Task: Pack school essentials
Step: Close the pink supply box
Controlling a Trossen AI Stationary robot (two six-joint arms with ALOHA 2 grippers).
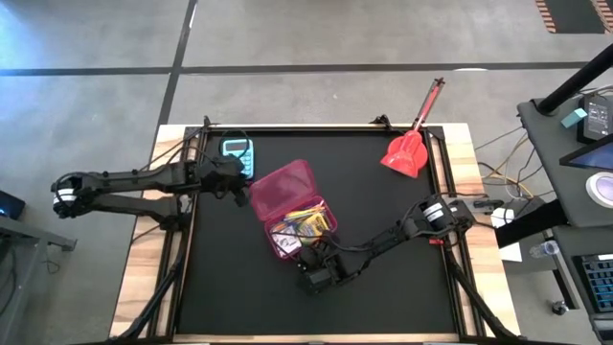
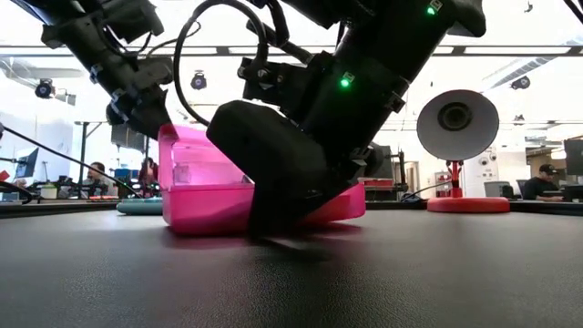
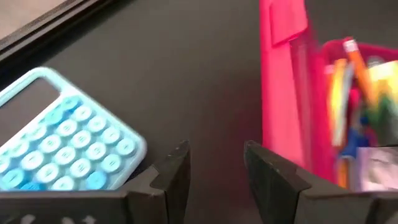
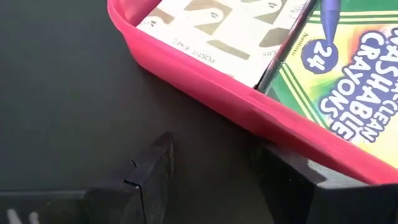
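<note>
My right arm (image 2: 301,128) blocks most of the pink case (image 2: 196,187) in the low view. The crayon box (image 4: 348,81) is cut off by the right wrist view's edge. The case's contents (image 3: 357,112) blur in my left wrist view.

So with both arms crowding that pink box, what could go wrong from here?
1. The right gripper sits open at the pink box's near wall; a nudge could slide the box or tip it.
2. The lid stands raised beside the open left gripper; it might get knocked shut on the crayon box and pens sticking up.
3. The calculator lies close to the left gripper and could be bumped.
</note>
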